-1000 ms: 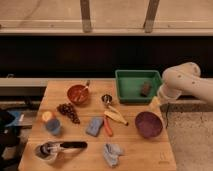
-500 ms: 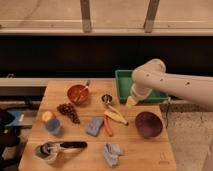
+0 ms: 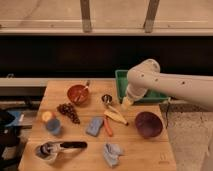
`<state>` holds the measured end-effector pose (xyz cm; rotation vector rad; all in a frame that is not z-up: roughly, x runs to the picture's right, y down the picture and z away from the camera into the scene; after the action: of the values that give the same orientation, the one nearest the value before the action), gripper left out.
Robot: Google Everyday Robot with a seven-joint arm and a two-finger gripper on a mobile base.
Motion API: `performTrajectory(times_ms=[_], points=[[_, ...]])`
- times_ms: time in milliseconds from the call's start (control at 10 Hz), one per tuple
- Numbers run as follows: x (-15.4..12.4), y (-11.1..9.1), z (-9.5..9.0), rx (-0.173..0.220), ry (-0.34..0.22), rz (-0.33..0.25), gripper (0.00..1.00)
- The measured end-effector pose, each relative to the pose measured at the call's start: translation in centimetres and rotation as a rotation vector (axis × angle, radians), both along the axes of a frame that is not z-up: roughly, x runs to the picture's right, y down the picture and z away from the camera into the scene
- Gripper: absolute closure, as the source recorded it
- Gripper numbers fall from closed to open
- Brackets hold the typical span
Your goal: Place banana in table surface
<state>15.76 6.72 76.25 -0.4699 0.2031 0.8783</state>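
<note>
The banana [image 3: 116, 115], pale yellow with brown marks, lies on the light-brown wooden table surface [image 3: 75, 127] near its middle, beside a thin orange stick [image 3: 108, 126]. My gripper [image 3: 126, 102] hangs from the white arm that reaches in from the right. It is just above and to the right of the banana's upper end, in front of the green tray [image 3: 120, 80]. The purple bowl [image 3: 148, 124] stands to the banana's right.
A red bowl with a spoon [image 3: 78, 93], dark grapes [image 3: 68, 111], a small metal cup [image 3: 106, 99], a blue cup [image 3: 53, 126], a blue sponge [image 3: 93, 126], a crumpled cloth [image 3: 112, 152] and a black-handled tool [image 3: 60, 147] lie on the table.
The arm has swung from the right side leftward, from above the purple bowl to just over the banana's upper end. The objects on the table have not moved.
</note>
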Motion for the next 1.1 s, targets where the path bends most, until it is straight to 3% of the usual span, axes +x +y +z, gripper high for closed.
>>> performTrajectory(times_ms=[300, 800, 1100], points=[[-0.5, 1.2, 0.9, -0.018, -0.013, 0.0, 0.23], [-7.2, 4.7, 4.8, -0.088, -0.13, -0.047, 0.23], [-8.2, 5.0, 5.0, -0.086, -0.16, -0.052, 0.23]])
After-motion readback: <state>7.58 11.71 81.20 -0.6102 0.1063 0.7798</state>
